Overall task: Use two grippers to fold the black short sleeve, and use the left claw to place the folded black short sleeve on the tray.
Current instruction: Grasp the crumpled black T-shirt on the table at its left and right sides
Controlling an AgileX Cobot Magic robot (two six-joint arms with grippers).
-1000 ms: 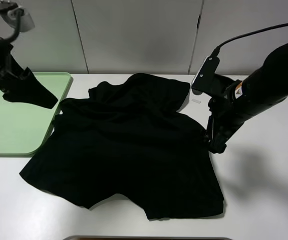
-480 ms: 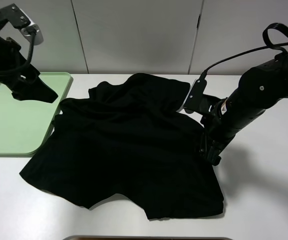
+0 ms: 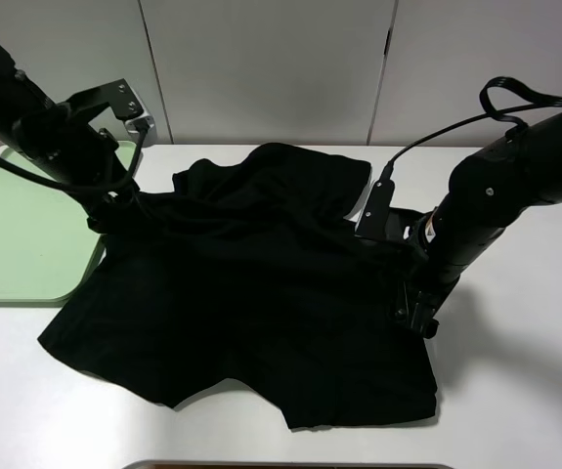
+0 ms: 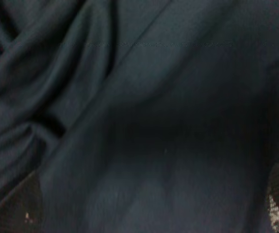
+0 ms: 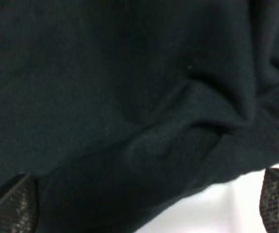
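Swinging the left claw point(image 4: 146, 213) down from over the tray point(image 3: 17, 254) onto the far-left edge of the black short sleeve point(image 3: 251, 293), gaping wide. Lowering the right gripper point(image 3: 415, 315), equally wide, onto its right edge. Lying spread mid-table, directly beneath both.

Soft matt cloth on a smooth worktop, beside hard plastic.
The black short sleeve point(image 3: 251, 293) is soft matt cloth, creased and rumpled, without sheen. The tray point(image 3: 17, 244) is smooth pale green plastic with a faint gloss. The worktop point(image 3: 515, 391) is smooth, matt white. The jaws' pads point(image 5: 275, 199) show a fine, grainy dotted texture. A bright metal plate point(image 3: 129, 103) shines on the left arm.
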